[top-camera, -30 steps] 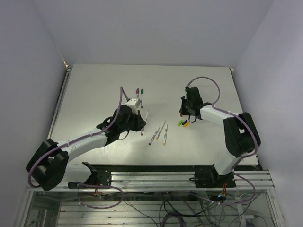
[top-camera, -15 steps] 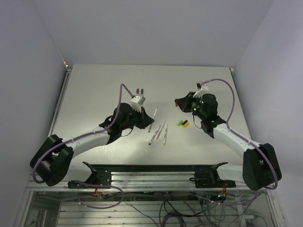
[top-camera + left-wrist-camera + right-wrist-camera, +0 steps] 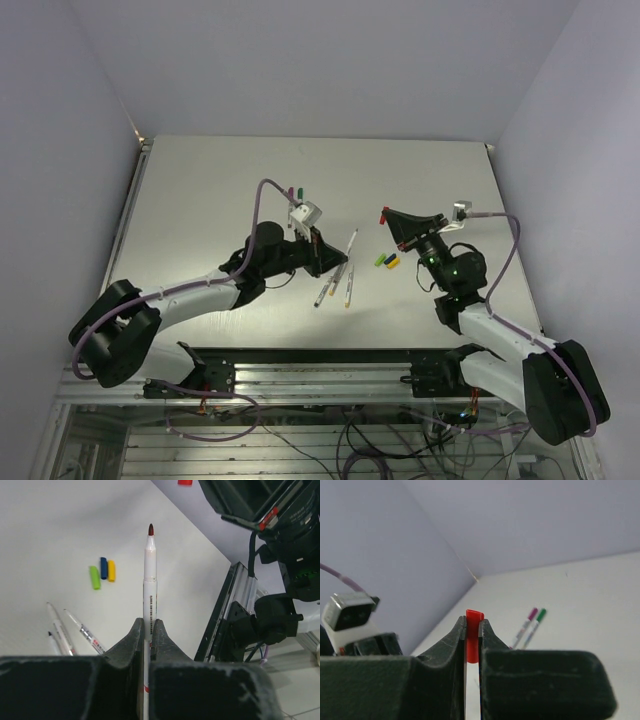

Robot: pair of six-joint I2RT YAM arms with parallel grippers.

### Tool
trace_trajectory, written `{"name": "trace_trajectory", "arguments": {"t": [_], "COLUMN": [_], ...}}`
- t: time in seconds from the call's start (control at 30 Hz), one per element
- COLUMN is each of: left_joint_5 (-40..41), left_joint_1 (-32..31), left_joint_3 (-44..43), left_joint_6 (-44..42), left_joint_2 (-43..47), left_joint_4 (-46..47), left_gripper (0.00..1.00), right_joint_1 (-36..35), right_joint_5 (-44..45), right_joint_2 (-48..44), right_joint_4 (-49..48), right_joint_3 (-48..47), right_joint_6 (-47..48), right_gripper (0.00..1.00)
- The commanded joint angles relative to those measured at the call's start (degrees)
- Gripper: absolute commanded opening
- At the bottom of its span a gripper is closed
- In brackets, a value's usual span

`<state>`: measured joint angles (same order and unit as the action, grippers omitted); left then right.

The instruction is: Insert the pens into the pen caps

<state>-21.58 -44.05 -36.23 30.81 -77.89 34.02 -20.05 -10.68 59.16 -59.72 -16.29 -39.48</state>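
— Pale table (image 3: 200, 180) boxed in by lilac walls (image 3: 300, 60). Where to find the pen in play?
— Up in the air over the table's middle. Pen (image 3: 150, 575) pinched tight in the left gripper (image 3: 148, 627), most of its length poking out past the fingers, dark red tip bare.
— And its cap?
— Red cap (image 3: 474, 640) nipped in the right gripper (image 3: 472, 622), closed right down on it, raised too, well short of the tip. Hard to tell which way the mouth faces.
— How to join them well?
— Line up first: mouth square to the tip, both on one axis, no tilt. Then close the gap slowly and push straight along the pen until seated. No sideways shove; probably enough to make so thin a pen pivot in the grip.
— The rest?
— Green cap (image 3: 94, 577), blue cap (image 3: 103, 567) and yellow cap (image 3: 111, 570) side by side just right of the middle. Three bare pens (image 3: 82, 628) beside them, toward the near edge. Two finished pens (image 3: 524, 627), magenta and green ends, toward the far edge
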Motion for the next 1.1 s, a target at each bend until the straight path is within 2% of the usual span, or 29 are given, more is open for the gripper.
{"name": "trace_trajectory", "arguments": {"t": [0.0, 0.3, 0.63, 1.07], "left_joint_5": [4.31, 4.81, 3.46, 3.59], "left_joint_1": [-3.4, -5.57, -6.08, -6.25], "left_joint_3": [-3.84, -4.68, -4.47, -4.29], "left_joint_6": [-4.21, -3.05, -1.35, -1.35], "left_joint_2": [1.59, 1.13, -0.48, -0.96], "left_joint_4": [-3.3, -1.63, 2.44, 3.24], "left_gripper": [0.07, 0.07, 0.07, 0.07], "right_joint_1": [-1.04, -2.59, -4.02, -5.27], "right_joint_5": [1.27, -0.34, -0.58, -0.13], "right_joint_2": [-0.15, 1.33, 3.4, 5.5], "right_joint_4": [-13.34, -14.65, -18.12, -19.98], "right_joint_3": [1.19, 0.48, 2.76, 3.55], "right_joint_6": [-2.95, -3.33, -5.18, -6.24], "right_gripper": [0.0, 0.0, 0.0, 0.0]}}
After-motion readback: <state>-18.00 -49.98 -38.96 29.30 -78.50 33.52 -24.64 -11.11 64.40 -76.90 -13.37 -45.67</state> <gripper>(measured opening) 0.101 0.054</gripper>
